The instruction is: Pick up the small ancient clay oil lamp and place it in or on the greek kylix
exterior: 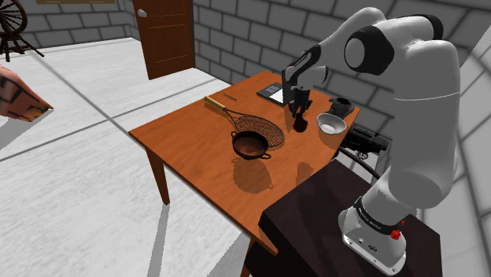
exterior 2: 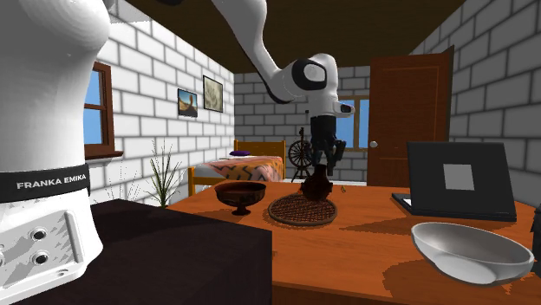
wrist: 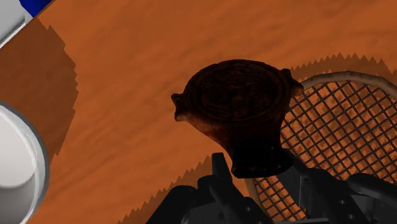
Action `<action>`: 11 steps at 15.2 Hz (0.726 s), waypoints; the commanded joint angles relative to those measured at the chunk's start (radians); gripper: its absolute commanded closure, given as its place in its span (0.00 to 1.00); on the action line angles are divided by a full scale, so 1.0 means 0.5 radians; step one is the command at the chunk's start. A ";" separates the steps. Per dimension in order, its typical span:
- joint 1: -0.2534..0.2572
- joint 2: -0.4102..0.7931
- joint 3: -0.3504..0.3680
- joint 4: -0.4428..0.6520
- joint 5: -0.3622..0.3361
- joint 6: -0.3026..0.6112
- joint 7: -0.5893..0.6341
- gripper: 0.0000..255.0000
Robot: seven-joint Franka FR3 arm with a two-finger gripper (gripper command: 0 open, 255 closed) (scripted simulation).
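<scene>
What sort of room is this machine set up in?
It looks like a bedroom in an old-fashioned house, judging by the grey block walls, a bed with a patterned cover, a spinning wheel and a panelled wooden door.

Saw the white bowl (wrist: 16,159) cut off at the wrist view's edge. Found the wire strainer (wrist: 337,121) partly hidden behind the lamp (wrist: 238,102). Could not make out the small dark thing (exterior: 341,105) near the table's (exterior: 189,149) corner.

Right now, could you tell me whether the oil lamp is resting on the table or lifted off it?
Lifted: the gripper clasps the dark lamp, which hangs clear of the table.
</scene>
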 commanded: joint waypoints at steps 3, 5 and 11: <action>0.162 -0.052 0.019 -0.072 -0.022 0.016 0.180 1.00; 0.237 -0.067 0.032 -0.089 -0.029 0.017 0.269 1.00; 0.445 -0.077 0.086 -0.086 -0.040 -0.003 0.531 1.00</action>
